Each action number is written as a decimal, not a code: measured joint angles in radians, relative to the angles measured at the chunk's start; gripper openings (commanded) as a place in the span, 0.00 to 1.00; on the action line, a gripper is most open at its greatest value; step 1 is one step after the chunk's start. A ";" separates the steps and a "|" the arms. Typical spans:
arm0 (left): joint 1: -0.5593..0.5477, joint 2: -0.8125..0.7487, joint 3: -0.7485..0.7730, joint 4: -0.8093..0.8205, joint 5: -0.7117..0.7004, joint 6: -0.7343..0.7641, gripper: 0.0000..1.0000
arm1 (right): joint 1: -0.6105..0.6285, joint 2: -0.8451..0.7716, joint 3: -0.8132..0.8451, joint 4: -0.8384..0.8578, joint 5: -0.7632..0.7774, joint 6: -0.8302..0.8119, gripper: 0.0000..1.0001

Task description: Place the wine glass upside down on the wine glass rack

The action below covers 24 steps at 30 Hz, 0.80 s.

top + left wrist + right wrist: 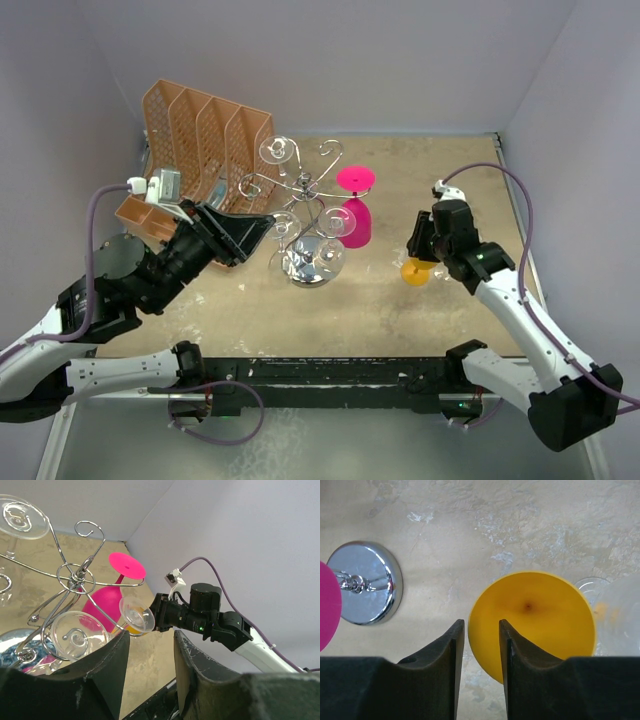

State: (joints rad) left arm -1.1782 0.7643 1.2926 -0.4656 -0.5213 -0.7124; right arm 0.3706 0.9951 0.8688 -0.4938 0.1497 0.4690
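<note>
Tabletop: yellow wine glass beneath right tool

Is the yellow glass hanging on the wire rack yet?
No, the yellow glass sits on the table, well apart from the wine glass rack.

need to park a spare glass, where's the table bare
Bare: the table strip between the wine glass rack and the arm bases, and the back right corner beyond the pink wine glass. Crowded: left, around the orange file organizer.
</note>
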 measured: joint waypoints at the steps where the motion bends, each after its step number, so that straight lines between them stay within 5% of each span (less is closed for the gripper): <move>1: 0.000 0.000 0.001 -0.001 0.000 0.000 0.38 | 0.000 0.002 0.000 0.000 0.006 0.004 0.30; 7: 0.000 0.000 0.014 -0.006 -0.008 0.001 0.38 | 0.002 0.046 0.001 0.005 0.023 0.009 0.00; 17: 0.000 0.041 0.075 -0.006 -0.008 0.018 0.43 | 0.005 0.054 0.178 -0.006 0.039 -0.008 0.00; 24: 0.000 0.109 0.098 0.003 -0.008 0.017 0.48 | 0.008 -0.113 0.274 0.095 0.014 -0.008 0.00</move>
State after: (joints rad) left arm -1.1782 0.8734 1.3907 -0.4622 -0.5297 -0.6952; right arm 0.3790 0.8818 1.1431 -0.3992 0.1642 0.4610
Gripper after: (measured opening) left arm 0.465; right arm 0.008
